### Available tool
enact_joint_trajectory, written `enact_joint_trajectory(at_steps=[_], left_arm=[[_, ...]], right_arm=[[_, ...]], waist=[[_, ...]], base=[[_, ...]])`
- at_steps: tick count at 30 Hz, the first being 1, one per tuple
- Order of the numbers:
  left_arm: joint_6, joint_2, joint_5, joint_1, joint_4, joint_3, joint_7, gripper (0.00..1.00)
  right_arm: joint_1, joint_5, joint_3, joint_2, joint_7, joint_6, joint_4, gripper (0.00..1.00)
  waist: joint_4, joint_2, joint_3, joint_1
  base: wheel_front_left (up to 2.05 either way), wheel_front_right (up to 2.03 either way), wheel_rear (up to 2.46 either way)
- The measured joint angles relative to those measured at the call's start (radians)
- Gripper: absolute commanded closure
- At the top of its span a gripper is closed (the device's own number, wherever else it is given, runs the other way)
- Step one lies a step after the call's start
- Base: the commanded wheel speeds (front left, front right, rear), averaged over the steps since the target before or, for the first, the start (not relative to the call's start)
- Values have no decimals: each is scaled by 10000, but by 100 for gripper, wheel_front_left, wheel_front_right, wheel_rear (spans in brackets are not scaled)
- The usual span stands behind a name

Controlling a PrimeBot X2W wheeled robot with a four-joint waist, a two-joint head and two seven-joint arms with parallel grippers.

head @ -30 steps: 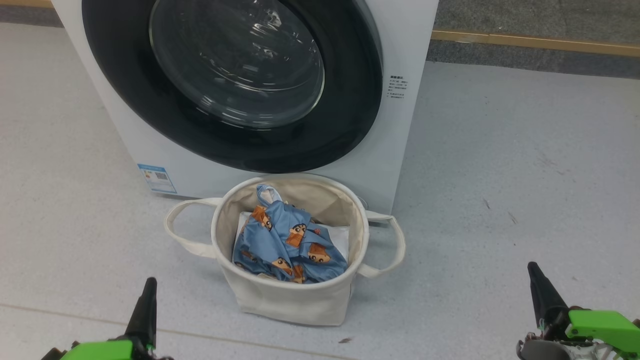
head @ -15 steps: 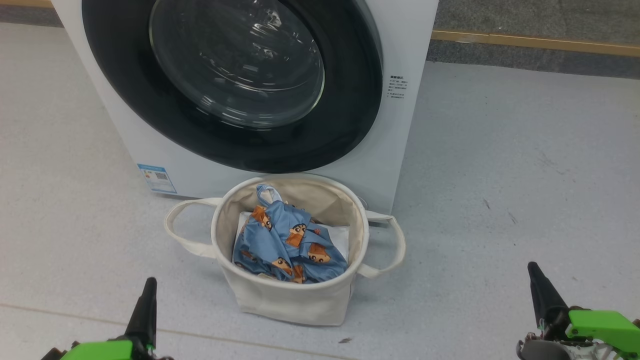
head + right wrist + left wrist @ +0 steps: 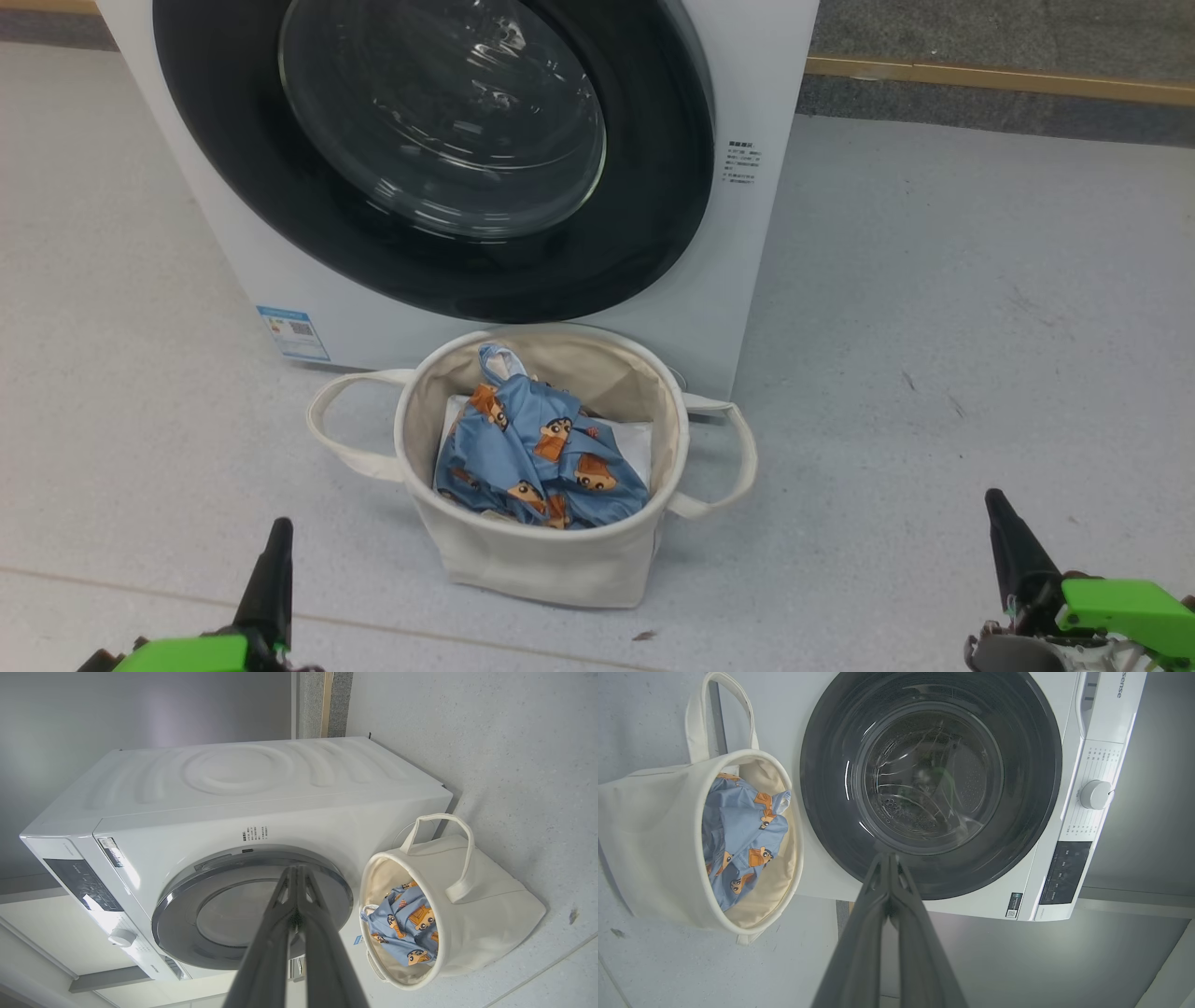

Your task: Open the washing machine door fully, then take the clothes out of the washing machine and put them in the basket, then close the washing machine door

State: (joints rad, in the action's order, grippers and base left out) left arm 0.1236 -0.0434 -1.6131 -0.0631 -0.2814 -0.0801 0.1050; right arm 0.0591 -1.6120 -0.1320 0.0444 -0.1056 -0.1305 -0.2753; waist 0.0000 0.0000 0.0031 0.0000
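Observation:
The white washing machine [image 3: 280, 280] stands ahead with its black-rimmed door [image 3: 653, 215] flush against the front, also seen as the door [image 3: 822, 779] and the door [image 3: 177, 905]. In front of it the cream basket [image 3: 551, 569] holds the light-blue clothes [image 3: 537, 457] with orange faces, also the clothes [image 3: 742, 835] and the clothes [image 3: 406, 933]. My left gripper [image 3: 277, 532] sits low at the lower left, shut and empty, its fingers [image 3: 882, 891] pressed together. My right gripper [image 3: 994, 499] is at the lower right, shut and empty, fingers [image 3: 294, 900] together. Both are well short of the basket.
Grey speckled floor [image 3: 934, 327] spreads around the machine and basket. A wooden skirting strip [image 3: 999, 79] runs along the wall at the back right. The machine's control knob [image 3: 1094, 794] and dark panel [image 3: 1064, 872] sit beside the door.

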Motion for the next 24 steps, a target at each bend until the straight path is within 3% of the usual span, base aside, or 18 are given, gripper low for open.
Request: enact_joint_trajectory(at_steps=[24], left_arm=[[0, 0, 0, 0, 0, -2, 0, 100]], right_arm=[[0, 0, -2, -2, -2, 0, 0, 100]], waist=[[0, 0, 0, 0]], base=[[0, 0, 0]])
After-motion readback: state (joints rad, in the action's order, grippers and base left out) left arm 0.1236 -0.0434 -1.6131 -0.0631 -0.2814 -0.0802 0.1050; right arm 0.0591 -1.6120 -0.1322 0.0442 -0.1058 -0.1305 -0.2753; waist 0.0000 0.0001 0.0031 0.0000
